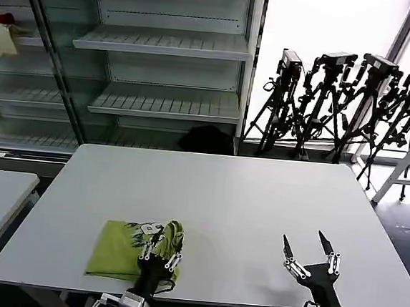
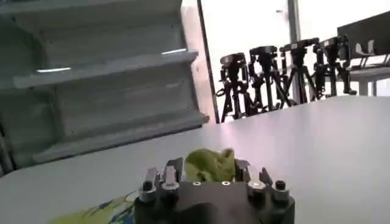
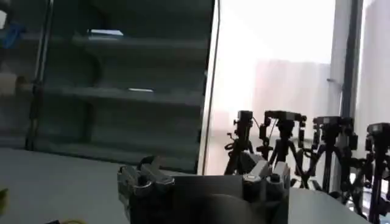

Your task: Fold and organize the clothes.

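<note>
Your T-shirt (image 1: 128,251) lies partly folded near the surface's (image 1: 244,200) front left edge, soft and light, so pinch it at a fold edge. Your left gripper (image 1: 159,252) is open at its bunched right side; your right gripper (image 1: 310,250) hovers released, well apart.

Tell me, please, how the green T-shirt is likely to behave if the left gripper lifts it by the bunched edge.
The T-shirt is probably floppy: its edge already bunches up at the left gripper, so the rest would likely sag and unfold. It looks thin and light. Pushed, it may slide on the smooth white table, wrinkling rather than keeping shape.
</note>
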You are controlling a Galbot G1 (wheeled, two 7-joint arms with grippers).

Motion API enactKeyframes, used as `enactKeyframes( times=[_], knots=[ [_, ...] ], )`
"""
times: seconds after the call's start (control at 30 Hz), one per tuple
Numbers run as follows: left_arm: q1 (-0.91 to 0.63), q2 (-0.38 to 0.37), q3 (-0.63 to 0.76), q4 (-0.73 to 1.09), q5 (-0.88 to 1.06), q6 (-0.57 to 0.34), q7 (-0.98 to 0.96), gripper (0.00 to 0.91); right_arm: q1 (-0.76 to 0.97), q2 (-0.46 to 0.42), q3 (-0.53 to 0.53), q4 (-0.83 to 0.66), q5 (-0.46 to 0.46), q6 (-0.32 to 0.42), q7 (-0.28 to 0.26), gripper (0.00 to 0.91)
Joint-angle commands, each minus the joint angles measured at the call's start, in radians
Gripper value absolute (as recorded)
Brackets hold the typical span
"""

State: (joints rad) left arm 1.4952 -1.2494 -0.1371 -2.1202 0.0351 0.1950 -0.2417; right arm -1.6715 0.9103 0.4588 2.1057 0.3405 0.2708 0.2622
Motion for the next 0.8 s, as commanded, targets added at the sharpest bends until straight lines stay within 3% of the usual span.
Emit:
enactKeyframes(
  times=[0.03, 0.1, 0.2, 0.4, 0.47, 0.8],
  knots=[
    [0.031, 0.002, 0.023, -0.129, 0.019, 0.01, -0.009, 0.907, 0.005, 0.004, -0.006, 0.0, -0.001, -0.003, -0.001, 0.907],
    [0.036, 0.012, 0.003, -0.166, 0.018, 0.011, -0.015, 0.907, 0.004, 0.003, -0.006, 0.003, -0.001, -0.003, 0.0, 0.907],
    [0.051, 0.05, -0.139, -0.164, -0.032, 0.019, -0.024, 0.907, -0.004, -0.005, 0.005, 0.009, 0.001, -0.001, 0.001, 0.907],
    [0.118, 0.16, -0.432, -0.093, -0.401, 0.116, -0.057, 0.907, -0.003, -0.006, 0.002, -0.002, 0.002, 0.002, 0.007, 0.907],
    [0.132, 0.164, -0.471, -0.064, -0.495, 0.138, -0.072, 0.907, 0.0, -0.002, -0.004, -0.001, -0.001, 0.0, 0.004, 0.907],
    [0.121, 0.117, -0.46, -0.012, -0.562, 0.163, -0.053, 0.907, -0.001, -0.008, 0.005, 0.008, 0.0, -0.01, 0.001, 0.907]
  ],
)
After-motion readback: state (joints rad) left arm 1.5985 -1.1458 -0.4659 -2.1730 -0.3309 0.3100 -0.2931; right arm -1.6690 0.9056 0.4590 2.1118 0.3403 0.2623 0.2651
